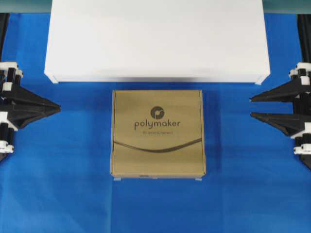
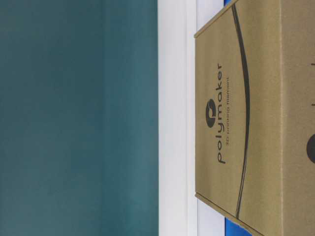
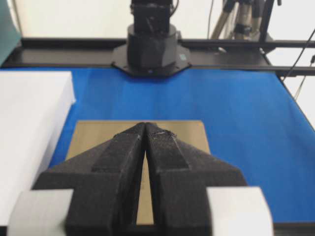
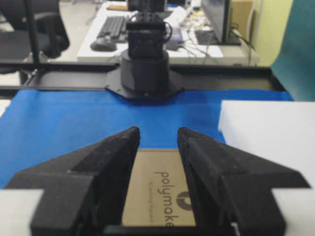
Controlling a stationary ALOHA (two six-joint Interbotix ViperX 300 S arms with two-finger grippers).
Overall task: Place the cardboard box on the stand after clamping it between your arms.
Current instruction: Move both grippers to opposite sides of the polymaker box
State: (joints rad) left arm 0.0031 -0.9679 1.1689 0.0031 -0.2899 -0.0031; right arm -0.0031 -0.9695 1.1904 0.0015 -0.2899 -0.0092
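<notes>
With your left gripper [image 1: 59, 108] pinched closed and your right gripper [image 1: 250, 107] empty, jaws slightly parted, uneven side pressure could let the cardboard box [image 1: 158, 133] twist and slip short of the stand [image 1: 155, 41].

I get bright, even light from above; the stand [image 1: 155, 41] glares white, nearly blown out. A soft shadow edges the box [image 1: 158, 133]. Both wrist views blur the near claws, and the table-level view sits sideways.

A blue cloth [image 1: 73, 194] is covering the counter. Beyond its far edge, a desk [image 4: 206, 51] is carrying a keyboard [image 4: 112, 25] and mouse [image 4: 103, 44], a tripod [image 3: 241, 19] standing nearby.
</notes>
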